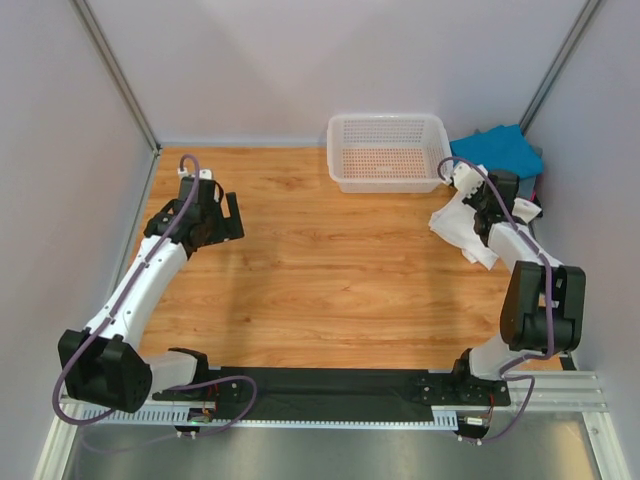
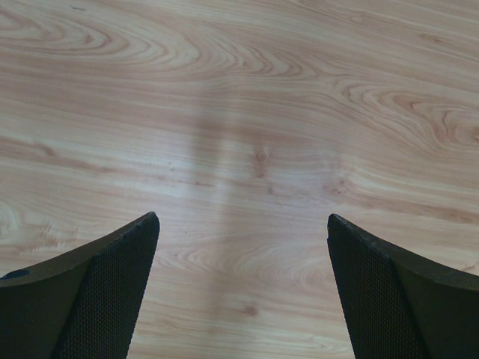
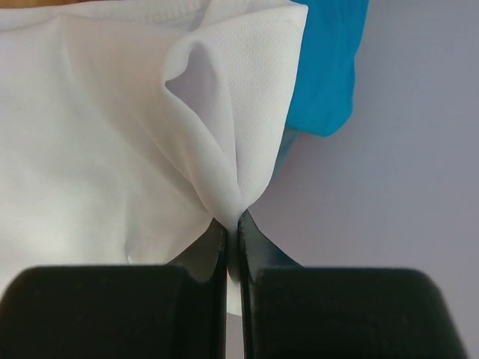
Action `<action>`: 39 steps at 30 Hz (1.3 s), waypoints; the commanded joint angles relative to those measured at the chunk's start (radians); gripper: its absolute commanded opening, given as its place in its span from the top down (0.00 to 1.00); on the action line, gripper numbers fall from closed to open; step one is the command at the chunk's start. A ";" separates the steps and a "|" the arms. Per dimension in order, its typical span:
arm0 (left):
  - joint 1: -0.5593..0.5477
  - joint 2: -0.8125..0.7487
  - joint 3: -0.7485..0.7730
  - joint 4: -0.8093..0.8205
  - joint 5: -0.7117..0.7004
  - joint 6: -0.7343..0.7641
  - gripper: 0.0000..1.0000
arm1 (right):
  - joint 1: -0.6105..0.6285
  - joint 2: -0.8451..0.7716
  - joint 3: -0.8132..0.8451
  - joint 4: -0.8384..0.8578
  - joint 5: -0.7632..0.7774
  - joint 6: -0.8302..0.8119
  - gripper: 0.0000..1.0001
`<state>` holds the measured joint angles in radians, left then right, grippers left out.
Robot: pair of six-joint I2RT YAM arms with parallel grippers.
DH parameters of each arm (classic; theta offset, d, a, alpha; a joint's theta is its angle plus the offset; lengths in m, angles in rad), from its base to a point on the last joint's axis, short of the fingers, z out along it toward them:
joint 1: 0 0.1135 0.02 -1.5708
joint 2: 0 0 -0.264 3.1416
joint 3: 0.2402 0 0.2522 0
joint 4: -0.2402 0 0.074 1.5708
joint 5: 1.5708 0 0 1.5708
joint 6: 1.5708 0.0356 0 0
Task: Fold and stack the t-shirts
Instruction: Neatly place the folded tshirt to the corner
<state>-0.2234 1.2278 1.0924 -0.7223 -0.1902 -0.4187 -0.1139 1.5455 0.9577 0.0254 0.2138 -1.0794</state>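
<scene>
Right wrist view | right gripper [image 3: 232, 219] is pinching a fold of crumpled white cloth t-shirt [image 3: 112, 149] | left gripper [image 2: 243, 224] is hovering spread, empty | likely best: dragging it low toward centre

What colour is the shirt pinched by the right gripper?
White; the shirt in the right gripper shows best in the right wrist view.

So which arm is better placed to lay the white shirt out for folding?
Right. On the right arm the jaws are shut on a fold of the white t-shirt. On the left arm they stand open over bare table, away from any cloth.
</scene>
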 commanded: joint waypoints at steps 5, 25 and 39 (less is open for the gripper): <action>0.053 -0.011 0.058 0.034 -0.035 0.008 0.00 | -0.066 0.126 0.128 0.231 -0.257 -0.142 1.00; 0.053 0.139 0.173 -0.026 -0.118 -0.060 0.01 | -0.207 0.390 0.532 0.219 -0.573 -0.310 1.00; 0.053 0.170 0.189 -0.039 -0.150 -0.089 0.00 | -0.227 0.554 0.754 0.215 -0.686 -0.404 0.99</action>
<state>-0.1741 1.3968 1.2339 -0.7521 -0.3141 -0.4900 -0.3305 2.0590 1.6558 0.1780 -0.4171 -1.4368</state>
